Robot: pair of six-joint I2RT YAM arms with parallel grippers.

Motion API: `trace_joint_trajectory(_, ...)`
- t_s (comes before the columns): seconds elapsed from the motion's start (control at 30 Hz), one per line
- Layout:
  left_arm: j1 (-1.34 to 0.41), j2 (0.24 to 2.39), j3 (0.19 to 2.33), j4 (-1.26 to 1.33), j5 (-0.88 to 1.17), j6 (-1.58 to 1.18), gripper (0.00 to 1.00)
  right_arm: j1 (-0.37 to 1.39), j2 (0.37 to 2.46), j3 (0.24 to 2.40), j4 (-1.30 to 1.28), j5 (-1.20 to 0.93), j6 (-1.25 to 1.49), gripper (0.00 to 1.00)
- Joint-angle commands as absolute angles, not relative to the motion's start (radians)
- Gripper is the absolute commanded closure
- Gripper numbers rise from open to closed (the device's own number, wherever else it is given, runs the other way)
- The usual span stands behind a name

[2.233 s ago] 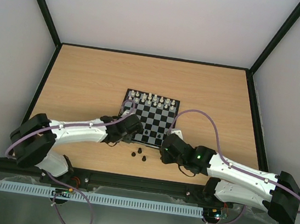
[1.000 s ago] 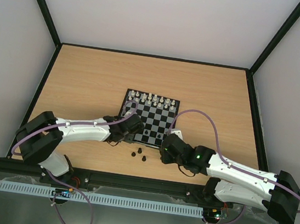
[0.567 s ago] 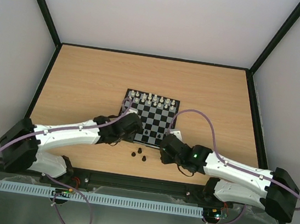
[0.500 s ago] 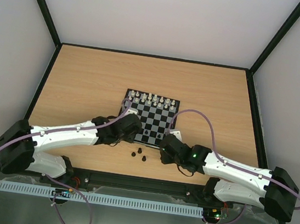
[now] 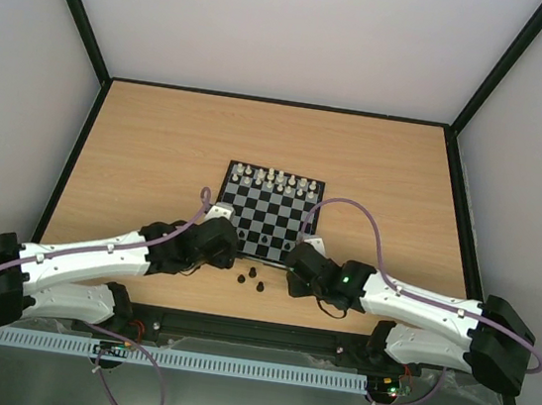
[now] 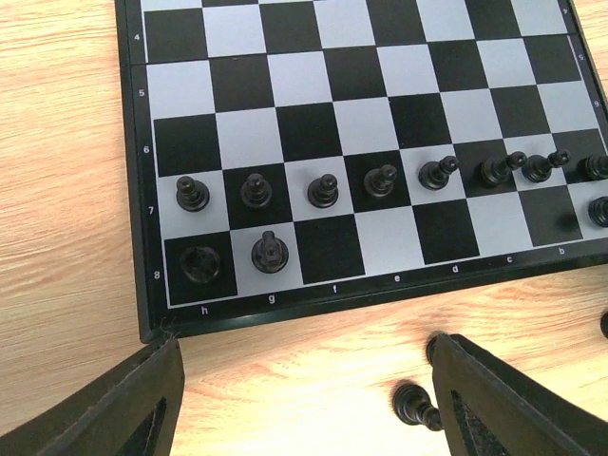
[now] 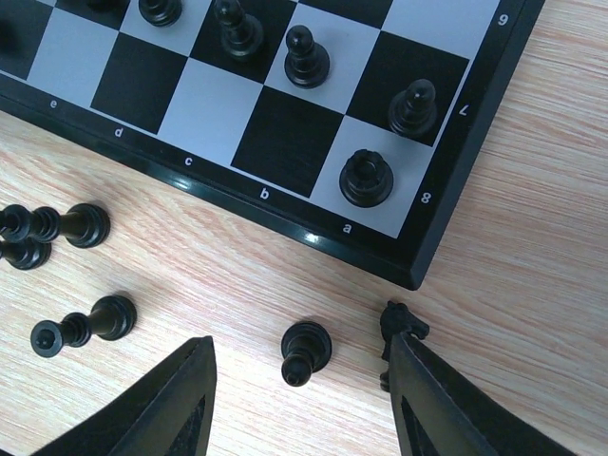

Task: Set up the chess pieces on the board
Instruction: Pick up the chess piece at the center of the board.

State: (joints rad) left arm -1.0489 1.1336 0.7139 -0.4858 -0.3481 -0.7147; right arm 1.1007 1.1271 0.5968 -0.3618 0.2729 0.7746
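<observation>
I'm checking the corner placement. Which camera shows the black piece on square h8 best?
The left wrist view: the h8 piece appears large and unobstructed from above, centred on its dark corner square. The right wrist view shows only files a to e, so it is out of frame. In the top external view it is too small to make out.

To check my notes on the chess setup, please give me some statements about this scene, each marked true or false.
1. A black piece stands on h8 of the board. True.
2. Square f8 holds a piece. False: f8 is bare.
3. Some loose pieces are on the table, off the board. True.
4. The left gripper holds a piece. False: its jaws are open, with nothing between them.
5. Square a8 is empty. False: a rook stands there.
</observation>
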Motion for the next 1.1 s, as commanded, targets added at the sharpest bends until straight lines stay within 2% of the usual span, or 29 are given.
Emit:
trace_joint_trajectory(0.0, -1.055, 1.110, 0.690, -0.496, -0.351, -0.723, 0.25, 1.097, 1.146, 0.606, -0.394, 0.296, 0.808, 0.51)
trace_joint_trajectory(0.13, -1.055, 1.105, 0.677, -0.488, -0.348, -0.723, 0.25, 1.098, 1.161, 0.596, -0.372, 0.260, 0.810, 0.57)
trace_joint_trajectory(0.5, -1.055, 1.074, 0.660, -0.490, -0.351, -0.723, 0.24, 1.143, 1.273, 0.634, -0.393, 0.269, 0.818, 0.64)
trace_joint_trajectory(0.77, -1.056, 1.068, 0.645, -0.483, -0.349, -0.728, 0.24, 1.156, 1.325, 0.655, -0.374, 0.271, 0.815, 0.76)
trace_joint_trajectory(0.93, -1.056, 1.068, 0.647, -0.482, -0.350, -0.728, 0.24, 1.157, 1.322, 0.658, -0.383, 0.279, 0.817, 0.89)
trace_joint_trajectory(1.07, -1.055, 1.076, 0.648, -0.479, -0.349, -0.727, 0.24, 1.157, 1.300, 0.662, -0.397, 0.284, 0.813, 0.91)
